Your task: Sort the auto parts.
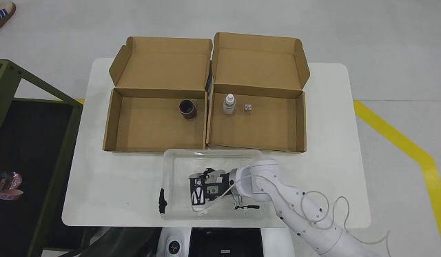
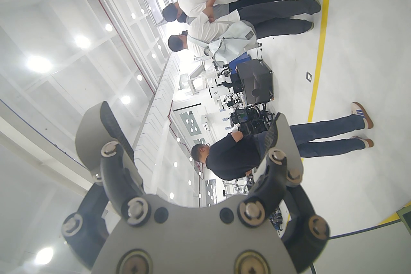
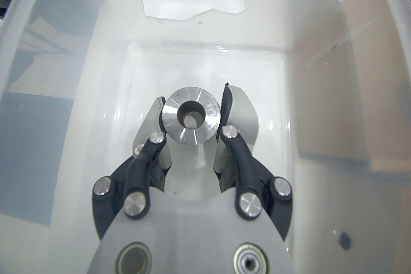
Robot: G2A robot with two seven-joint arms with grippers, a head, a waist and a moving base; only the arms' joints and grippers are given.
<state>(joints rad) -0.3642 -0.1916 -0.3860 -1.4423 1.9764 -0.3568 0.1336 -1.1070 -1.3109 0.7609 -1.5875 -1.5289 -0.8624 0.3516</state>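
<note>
The right end effector (image 3: 192, 106) is closing on one silver metal ring (image 3: 205, 126) inside the clear plastic bin (image 3: 321, 31); the left end effector (image 2: 191, 114) gapes empty. Of two brown cardboard boxes (image 1: 138, 129), one holds one dark cylinder (image 1: 187, 108), the other one white bottle (image 1: 229, 104) and one small round part (image 1: 248, 107).

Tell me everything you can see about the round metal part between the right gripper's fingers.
The metal part is round, silvery and machined-looking, with a dark central hole and thin lines radiating across its flat face, which is turned toward the wrist camera. The right gripper is closing on it, one finger on each side of its rim, inside the clear plastic bin. Whether it touches the bin's floor cannot be told.
</note>
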